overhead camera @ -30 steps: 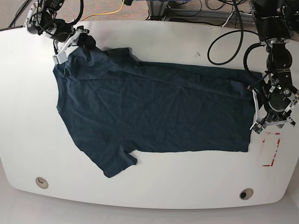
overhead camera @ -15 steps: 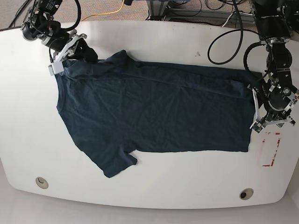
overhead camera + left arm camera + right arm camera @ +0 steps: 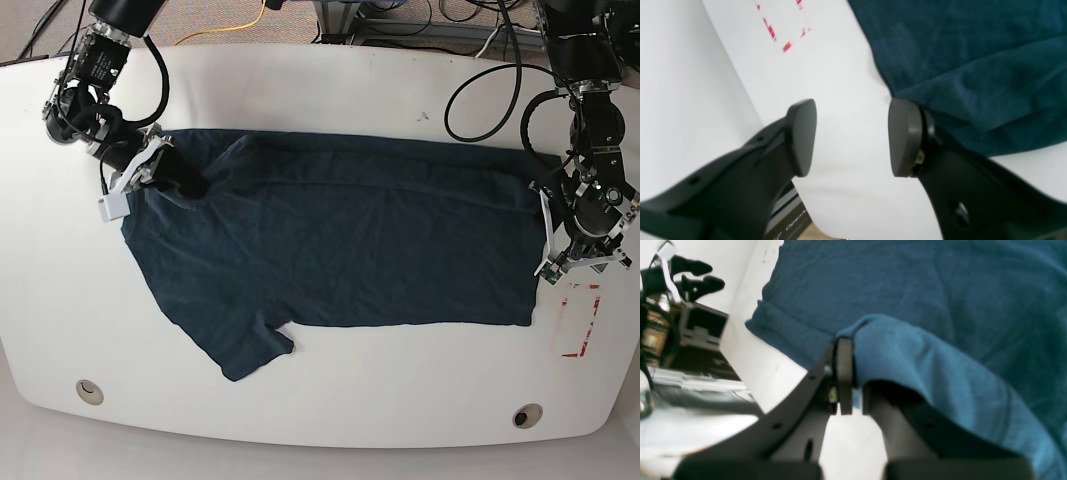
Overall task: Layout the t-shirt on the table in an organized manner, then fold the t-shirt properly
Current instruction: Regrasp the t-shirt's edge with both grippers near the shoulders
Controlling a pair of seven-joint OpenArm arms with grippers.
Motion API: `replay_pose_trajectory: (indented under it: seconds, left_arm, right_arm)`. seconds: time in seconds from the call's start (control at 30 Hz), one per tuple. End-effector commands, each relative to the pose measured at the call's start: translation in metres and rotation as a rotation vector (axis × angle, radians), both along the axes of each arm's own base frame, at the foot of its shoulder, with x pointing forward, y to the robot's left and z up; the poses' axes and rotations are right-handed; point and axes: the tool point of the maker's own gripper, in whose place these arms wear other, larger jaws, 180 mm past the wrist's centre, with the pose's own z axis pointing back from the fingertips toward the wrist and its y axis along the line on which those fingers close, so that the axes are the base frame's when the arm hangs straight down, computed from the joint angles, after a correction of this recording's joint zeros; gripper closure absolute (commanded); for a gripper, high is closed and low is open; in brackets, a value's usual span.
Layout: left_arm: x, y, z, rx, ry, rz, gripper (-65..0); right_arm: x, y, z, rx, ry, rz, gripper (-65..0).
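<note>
The dark navy t-shirt [image 3: 340, 240] lies spread on the white table [image 3: 330, 400], neck to the left and hem to the right. My right gripper [image 3: 190, 184] is shut on a fold of the far sleeve, held over the shoulder area. In the right wrist view the right gripper [image 3: 853, 386] pinches that raised fold of t-shirt [image 3: 940, 290] between its pads. My left gripper [image 3: 573, 266] stands open beside the hem. In the left wrist view the left gripper [image 3: 853, 136] has only bare table [image 3: 840, 83] between its fingers, and the t-shirt [image 3: 973, 66] edge touches the right finger.
A red tape rectangle [image 3: 578, 320] marks the table right of the hem, also visible as red tape [image 3: 783, 30] in the left wrist view. Two grommet holes [image 3: 89, 391] [image 3: 526, 415] sit near the front edge. Black cables [image 3: 480, 100] loop at the far right.
My right gripper has moved from the far left corner toward the front and right, carrying the sleeve over onto the shirt's shoulder. The left arm has stayed put.
</note>
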Motion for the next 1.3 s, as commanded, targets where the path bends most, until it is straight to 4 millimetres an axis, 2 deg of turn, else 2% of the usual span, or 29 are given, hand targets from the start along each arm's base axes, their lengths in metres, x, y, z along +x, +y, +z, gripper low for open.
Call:
replay_pose_trajectory:
  seconds: [0.0, 0.07, 0.17, 0.23, 0.43, 0.5, 0.63, 0.83, 0.93, 1.03, 1.27]
  left_arm:
    - [0.005, 0.006, 0.012, 0.023, -0.032, 0.003, -31.8]
    - [0.002, 0.007, 0.010, 0.027, -0.024, 0.003, -31.8]
    - [-0.001, 0.011, 0.008, 0.041, -0.013, 0.003, -31.8]
    - [-0.002, 0.011, 0.008, 0.041, -0.010, 0.002, -31.8]
    - [-0.005, 0.011, 0.005, 0.041, -0.001, 0.001, -31.8]
    - [-0.006, 0.011, 0.004, 0.041, 0.002, 0.001, -31.8]
    - [-0.006, 0.010, 0.003, 0.038, 0.002, -0.002, -31.8]
    - [-0.002, 0.005, 0.012, 0.039, -0.031, -0.018, -31.8]
    - [0.002, -0.002, 0.020, 0.026, -0.077, -0.049, -31.8]
    - [0.001, -0.016, 0.015, -0.016, -0.110, -0.107, -31.8]
    - [-0.008, -0.045, 0.000, -0.130, -0.167, -0.217, -31.8]
  right_arm:
    - [0.017, -0.010, 0.013, 0.032, -0.052, -0.026, -0.3]
    - [0.021, -0.013, 0.010, 0.051, -0.040, -0.035, -2.1]
    - [0.029, -0.015, 0.007, 0.071, -0.032, -0.043, -11.4]
    - [0.034, -0.021, 0.010, 0.060, -0.037, -0.045, -20.9]
    - [0.042, -0.042, 0.017, 0.015, -0.046, -0.051, -55.8]
    - [0.042, -0.051, 0.020, -0.014, -0.047, -0.051, -65.0]
    - [0.038, -0.070, 0.023, -0.078, -0.039, -0.051, -65.0]
    - [0.008, -0.103, 0.010, -0.190, 0.054, -0.047, -65.0]
    - [-0.005, -0.118, 0.003, -0.256, 0.098, -0.050, -65.0]
    - [-0.016, -0.131, -0.001, -0.364, 0.117, -0.054, -65.0]
    - [-0.027, -0.146, -0.009, -0.604, 0.124, -0.057, -63.6]
